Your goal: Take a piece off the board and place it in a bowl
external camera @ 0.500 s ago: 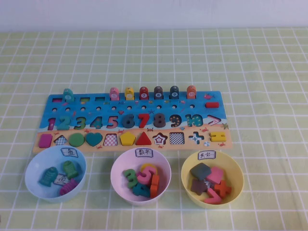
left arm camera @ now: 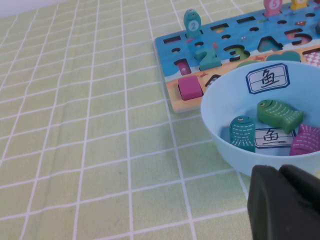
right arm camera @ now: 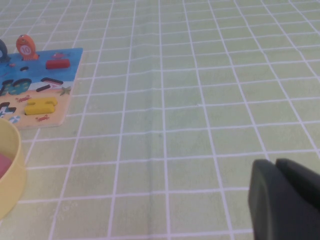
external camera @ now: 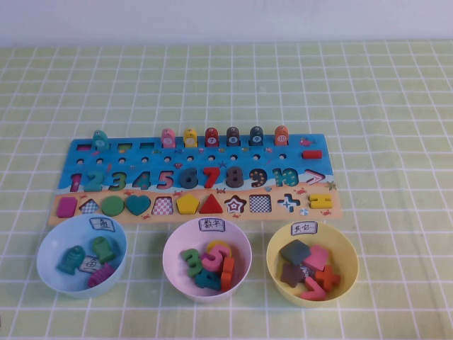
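1. Nothing has moved since half a second ago: board, bowls and pieces lie exactly as they did, and neither arm shows in the high view.
2. The left gripper (left arm camera: 286, 202) hangs low over the tablecloth, fingers pressed together and empty. Just ahead of it sits the light blue bowl (left arm camera: 225, 142) with fish pieces inside.
3. Beyond that bowl lies the board (external camera: 195, 177); its teal 2 (left arm camera: 206, 56) sits in its slot, as does the teal-blue 6 (external camera: 189, 178).
4. The right gripper (right arm camera: 285, 197) hovers over bare cloth, fingers likewise closed on nothing, with the yellow bowl (right arm camera: 11, 170) off to its side.
5. The pink-lilac bowl (external camera: 177, 244), between the other two, already holds several number pieces.
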Controlling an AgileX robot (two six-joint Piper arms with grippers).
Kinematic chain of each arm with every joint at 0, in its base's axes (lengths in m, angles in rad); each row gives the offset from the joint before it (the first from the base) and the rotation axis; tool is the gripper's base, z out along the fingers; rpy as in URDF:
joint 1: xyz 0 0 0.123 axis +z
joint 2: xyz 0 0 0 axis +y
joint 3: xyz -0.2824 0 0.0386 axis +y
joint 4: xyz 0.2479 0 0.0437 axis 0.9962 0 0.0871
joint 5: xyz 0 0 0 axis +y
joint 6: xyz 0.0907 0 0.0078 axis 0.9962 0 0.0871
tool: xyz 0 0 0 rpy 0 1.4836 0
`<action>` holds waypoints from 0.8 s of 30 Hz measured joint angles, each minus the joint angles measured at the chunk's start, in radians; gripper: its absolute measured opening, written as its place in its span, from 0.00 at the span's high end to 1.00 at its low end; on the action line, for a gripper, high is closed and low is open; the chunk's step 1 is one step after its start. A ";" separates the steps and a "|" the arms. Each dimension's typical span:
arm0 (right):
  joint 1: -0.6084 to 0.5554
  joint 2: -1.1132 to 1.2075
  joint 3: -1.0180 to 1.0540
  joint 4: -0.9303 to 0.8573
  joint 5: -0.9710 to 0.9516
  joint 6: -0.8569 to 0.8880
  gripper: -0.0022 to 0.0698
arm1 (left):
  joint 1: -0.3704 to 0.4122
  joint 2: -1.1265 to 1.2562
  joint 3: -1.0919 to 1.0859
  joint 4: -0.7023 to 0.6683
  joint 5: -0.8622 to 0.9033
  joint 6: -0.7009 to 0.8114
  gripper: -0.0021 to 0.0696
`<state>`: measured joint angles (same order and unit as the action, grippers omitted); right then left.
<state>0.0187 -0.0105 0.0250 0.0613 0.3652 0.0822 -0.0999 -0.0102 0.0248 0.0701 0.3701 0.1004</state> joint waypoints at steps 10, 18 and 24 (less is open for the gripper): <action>0.000 -0.002 0.000 0.000 0.000 0.000 0.99 | 0.000 0.000 0.000 -0.031 -0.019 -0.023 0.98; 0.000 -0.004 0.000 0.000 0.000 0.000 0.99 | 0.000 0.000 0.000 -0.437 -0.313 -0.361 0.98; 0.000 -0.004 0.000 0.000 0.000 0.000 0.99 | 0.000 0.000 0.000 -0.501 -0.442 -0.412 0.98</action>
<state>0.0187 -0.0143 0.0250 0.0613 0.3652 0.0822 -0.0999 -0.0102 0.0248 -0.4304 -0.0717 -0.3119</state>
